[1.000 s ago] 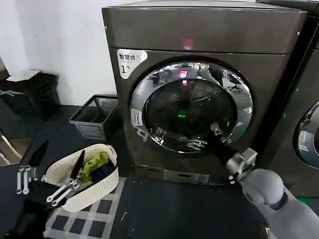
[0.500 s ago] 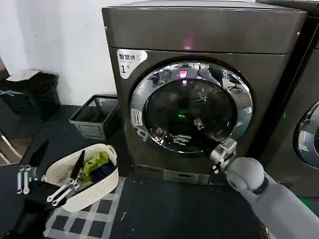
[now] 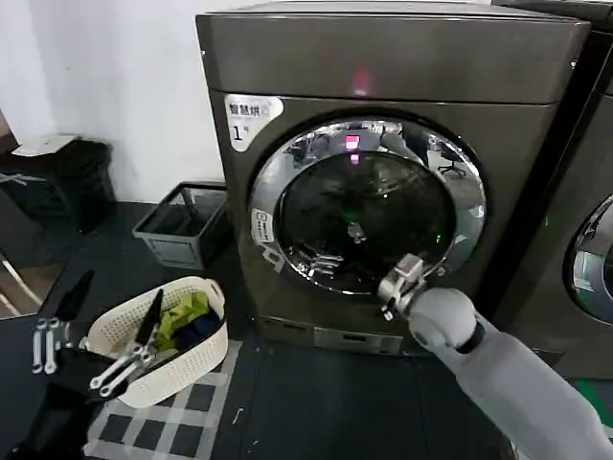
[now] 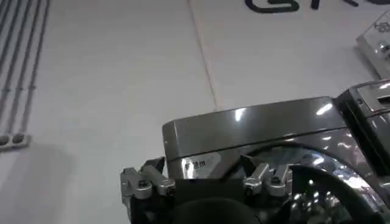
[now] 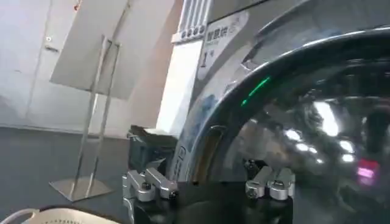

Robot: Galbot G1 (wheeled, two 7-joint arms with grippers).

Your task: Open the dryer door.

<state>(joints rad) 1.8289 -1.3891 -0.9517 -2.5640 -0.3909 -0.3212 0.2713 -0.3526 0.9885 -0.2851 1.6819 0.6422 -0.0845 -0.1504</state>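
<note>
My right gripper [image 3: 397,285], fingers spread and empty, has slid leftward along the lower chrome rim of the dryer door [image 3: 369,206], still shut on the dryer [image 3: 383,67], so I'm closing on its left-edge handle

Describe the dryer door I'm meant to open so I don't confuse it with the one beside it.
Find the dryer, the big dark grey-brown machine in the head view's centre. The dryer door is the round porthole on its front, dark glass in a wide chrome rim, with the right gripper at its lower edge. Unlike the neighbouring machine, it has a white "1" sticker.
</note>
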